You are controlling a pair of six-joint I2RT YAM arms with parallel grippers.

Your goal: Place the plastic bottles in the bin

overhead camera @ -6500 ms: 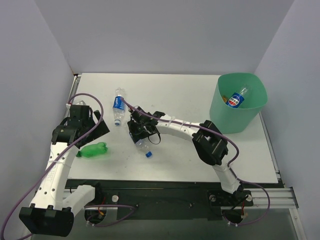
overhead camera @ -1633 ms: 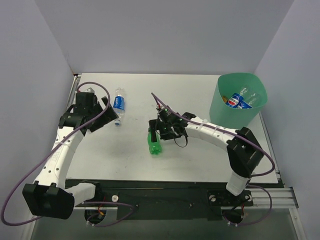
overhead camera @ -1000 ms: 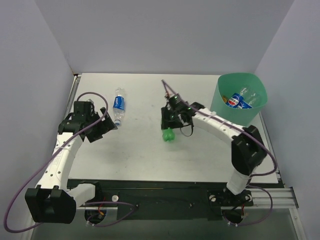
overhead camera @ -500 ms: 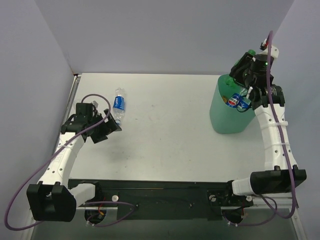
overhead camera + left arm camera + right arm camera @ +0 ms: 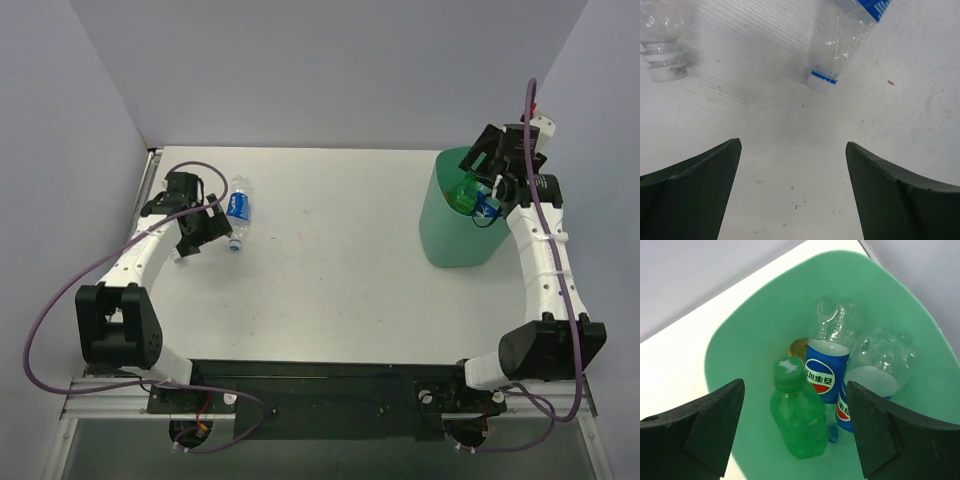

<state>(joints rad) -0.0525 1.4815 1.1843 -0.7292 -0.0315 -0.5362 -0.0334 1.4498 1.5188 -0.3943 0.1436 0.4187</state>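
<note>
Desk: Grippers?

Me: Right gripper point(image 5: 795, 384) is spread wide and empty, hanging above the bin point(image 5: 755, 325). Left gripper point(image 5: 792, 144) is also wide apart and empty, low over the counter point(image 5: 800, 190).

Desk: Bottles, location?

Me: I count four in the bin. The green bottle point(image 5: 797, 422) is inside, cap toward my wrist camera, clear of both fingers. Just beside it are the first blue-label bottle point(image 5: 826, 371) and the second blue-label bottle point(image 5: 875, 375), both clear, bases toward the camera. The short orange bottle point(image 5: 799, 346) is mostly hidden behind the green cap. Two are on the counter. The third blue-label bottle point(image 5: 845, 40) lies on its side, cap pointing toward the left gripper. The plain clear bottle point(image 5: 662, 45), white-capped, lies apart from it.

Desk: Legible print?

Me: The first label shows a Pepsi globe in red, white and blue, with dark Chinese characters I can't read with confidence. On the second label only part of the globe shows. The third label's white lettering is cut off by the frame edge. The print on the white cap is too small to read.
</note>
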